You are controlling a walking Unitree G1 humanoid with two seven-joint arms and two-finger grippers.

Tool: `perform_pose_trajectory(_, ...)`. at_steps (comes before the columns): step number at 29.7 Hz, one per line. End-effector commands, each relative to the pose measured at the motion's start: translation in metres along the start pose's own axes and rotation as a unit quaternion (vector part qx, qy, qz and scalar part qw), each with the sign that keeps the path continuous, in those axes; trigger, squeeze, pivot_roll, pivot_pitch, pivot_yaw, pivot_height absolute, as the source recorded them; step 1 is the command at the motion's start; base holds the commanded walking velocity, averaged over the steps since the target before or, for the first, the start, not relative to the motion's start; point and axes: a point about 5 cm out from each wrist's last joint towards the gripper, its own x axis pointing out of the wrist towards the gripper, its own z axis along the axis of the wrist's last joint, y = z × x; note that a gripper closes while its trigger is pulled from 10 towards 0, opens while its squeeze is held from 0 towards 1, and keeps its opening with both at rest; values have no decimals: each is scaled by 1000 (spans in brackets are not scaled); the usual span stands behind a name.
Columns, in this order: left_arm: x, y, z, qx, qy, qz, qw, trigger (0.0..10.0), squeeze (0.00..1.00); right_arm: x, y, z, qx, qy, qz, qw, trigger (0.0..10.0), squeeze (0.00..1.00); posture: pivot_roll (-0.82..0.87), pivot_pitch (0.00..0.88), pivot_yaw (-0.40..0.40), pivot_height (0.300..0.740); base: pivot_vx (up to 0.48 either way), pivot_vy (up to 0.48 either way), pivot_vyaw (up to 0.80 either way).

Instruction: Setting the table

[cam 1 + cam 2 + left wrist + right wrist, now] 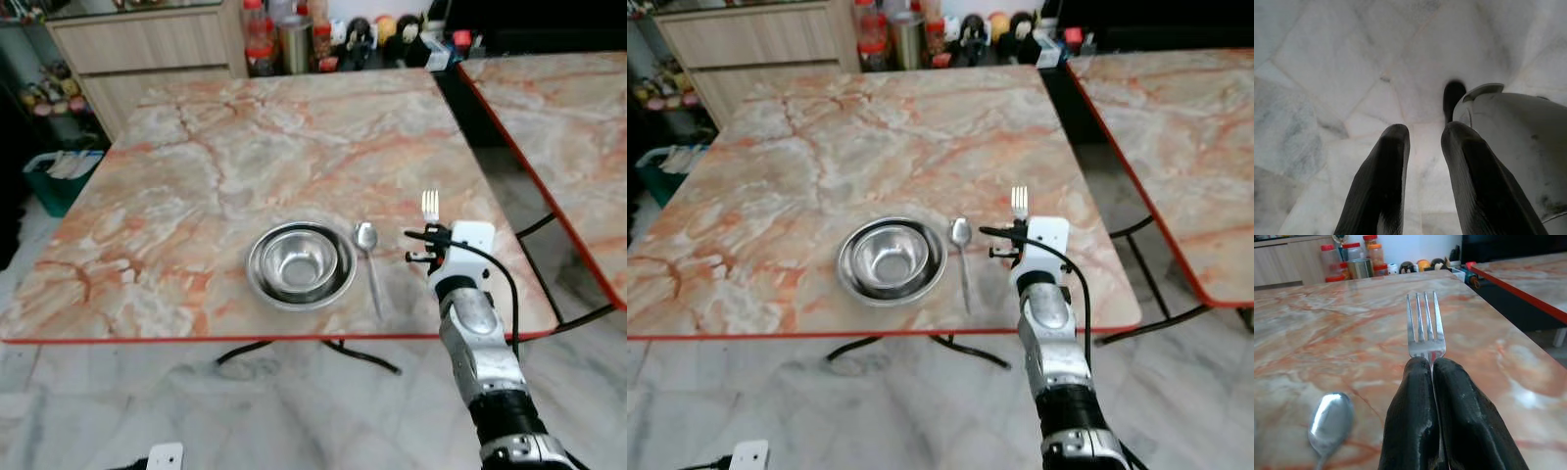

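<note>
On the marble-patterned desk (196, 166) sit nested steel bowls (300, 264), a smaller one inside a wider one, and the inner bowl holds nothing that can be made out. Just beside them, toward the robot's right, a spoon (369, 255) lies flat with its bowl end pointing away from the robot. The right gripper (1432, 367) hovers over the desk near its front right corner, to the right of the spoon, its fingers (1410, 416) pressed together on the handle of a fork (1424, 325) (tines pointing away, toward the far jars (263, 39)). The left gripper (1422, 147) hangs low over the pale tiled floor (1327, 73), fingers (1386, 176) slightly apart and holding nothing
</note>
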Motion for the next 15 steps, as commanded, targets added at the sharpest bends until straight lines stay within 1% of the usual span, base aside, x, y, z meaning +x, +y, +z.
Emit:
perform_pose_trajectory(1, -2, 5, -8, 6, 15, 12, 1000, 10000, 0, 1, 10, 3, 1, -4, 12, 1000, 10000, 0, -67, 127, 36, 740, 300, 0, 0)
perform_pose_trajectory(5, -1, 4, -8, 6, 15, 11, 1000, 10000, 0, 0, 9, 2, 1, -2, 12, 1000, 10000, 0, -70, 128, 36, 740, 293, 0, 0)
perform_pose_trajectory(10, -1, -1, -8, 3, 16, 7, 1000, 10000, 0, 0, 8, 1, -1, 2, 12, 1000, 10000, 0, -70, 129, 35, 740, 0, 0, 0)
perform_pose_trajectory(15, 0, -2, -5, 4, 15, 7, 1000, 10000, 0, -1, 7, -2, -3, 8, 11, 1000, 10000, 0, -70, 130, 35, 740, 0, 0, 0)
